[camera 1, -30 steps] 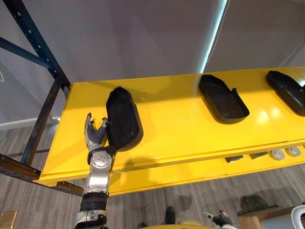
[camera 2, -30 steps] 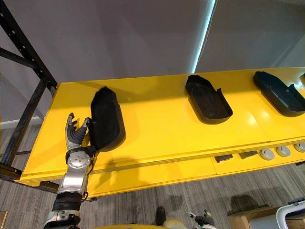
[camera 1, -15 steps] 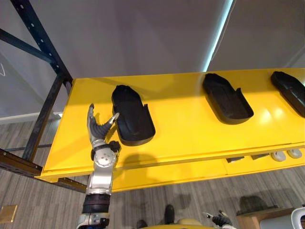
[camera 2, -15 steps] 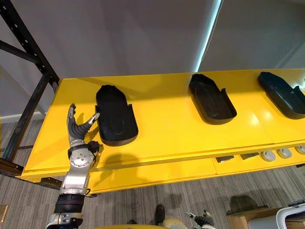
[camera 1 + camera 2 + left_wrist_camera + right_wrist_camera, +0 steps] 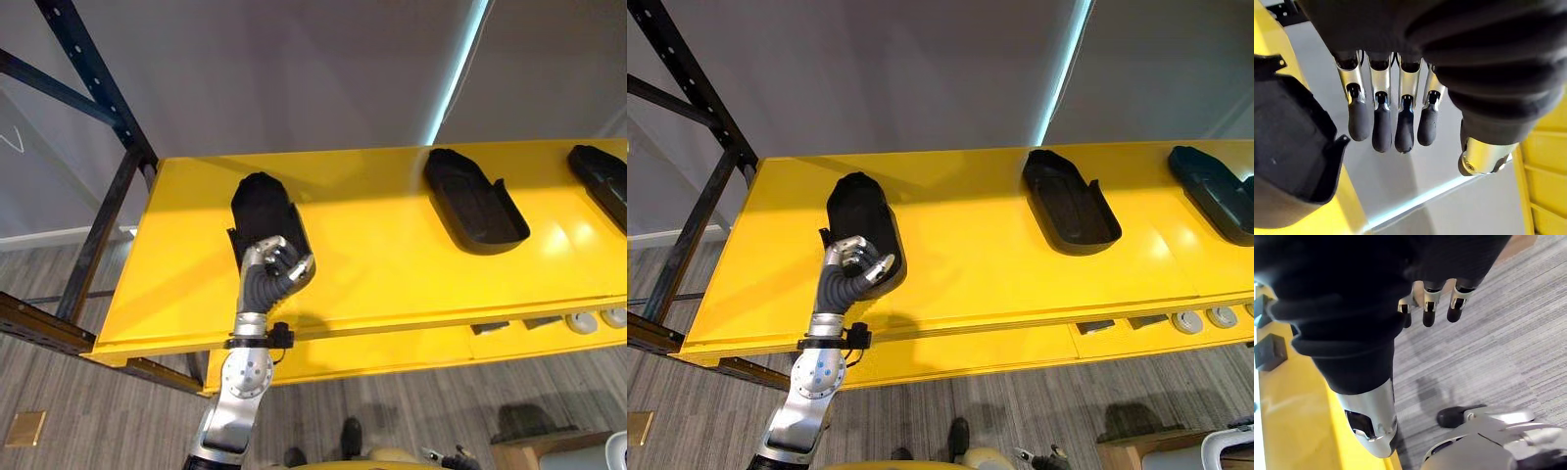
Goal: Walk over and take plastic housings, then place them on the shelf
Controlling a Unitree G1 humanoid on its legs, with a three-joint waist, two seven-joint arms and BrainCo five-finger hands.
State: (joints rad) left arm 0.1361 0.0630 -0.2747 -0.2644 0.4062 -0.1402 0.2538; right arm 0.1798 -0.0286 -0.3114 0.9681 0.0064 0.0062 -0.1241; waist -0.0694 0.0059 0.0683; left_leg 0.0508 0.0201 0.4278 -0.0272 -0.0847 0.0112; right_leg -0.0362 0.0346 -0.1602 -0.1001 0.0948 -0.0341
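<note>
Your left arm is silver-grey, with a round disc joint at the lower left of the head views and a black collar above it. A dark ribbed cover wraps the wrist. The left hand has silver fingers with dark rounded tips. The right hand matches.

Centre-left of frame I see my left hand, fingers loosely bent, overlapping the near end of a black housing on the yellow shelf. A second housing lies upper right, and a third housing at the right edge.
</note>
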